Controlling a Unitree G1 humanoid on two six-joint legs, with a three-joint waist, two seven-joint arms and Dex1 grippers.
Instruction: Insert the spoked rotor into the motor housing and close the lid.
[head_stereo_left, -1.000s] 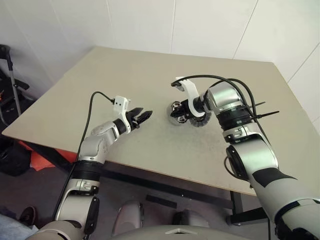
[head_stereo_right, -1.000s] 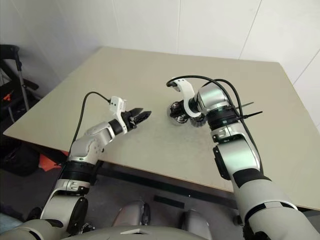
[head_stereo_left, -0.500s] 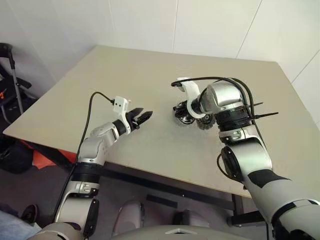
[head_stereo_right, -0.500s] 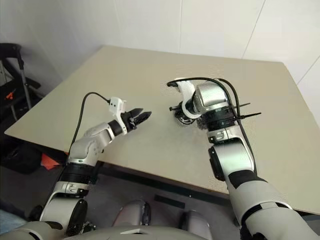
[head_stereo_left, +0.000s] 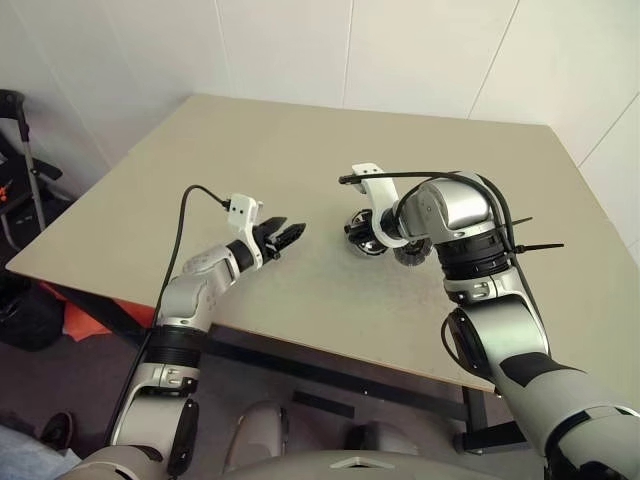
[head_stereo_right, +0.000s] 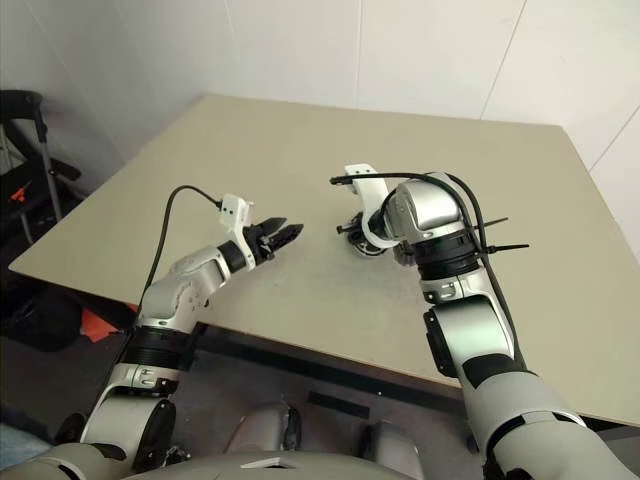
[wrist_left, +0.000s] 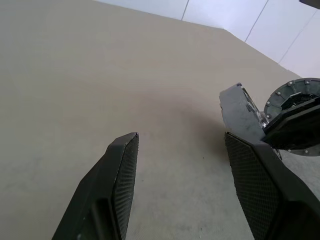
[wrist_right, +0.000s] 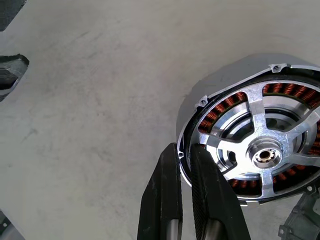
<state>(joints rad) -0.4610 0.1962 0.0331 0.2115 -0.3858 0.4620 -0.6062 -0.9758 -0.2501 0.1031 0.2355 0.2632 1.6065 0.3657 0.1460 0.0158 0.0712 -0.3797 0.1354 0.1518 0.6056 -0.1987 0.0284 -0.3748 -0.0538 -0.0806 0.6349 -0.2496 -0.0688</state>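
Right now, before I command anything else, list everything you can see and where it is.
table: one, beige, under everything
motor housing: one, silver with copper windings, mid-table
spoked rotor: one, silvery spokes, sitting inside the housing
lid: one, grey, ribbed rim, just right of the housing, partly behind the right wrist
frame: one, black, beyond the table's left edge
orange thing: one, on the floor under the left edge
left gripper: black, open, empty, left of the housing
right gripper: black, fingers close together astride the housing's rim

Left end effector (head_stereo_left: 291, 233) hovers level with fingers spread; right end effector (wrist_right: 186, 167) angles downward, fingers nearly together on a thin rim.
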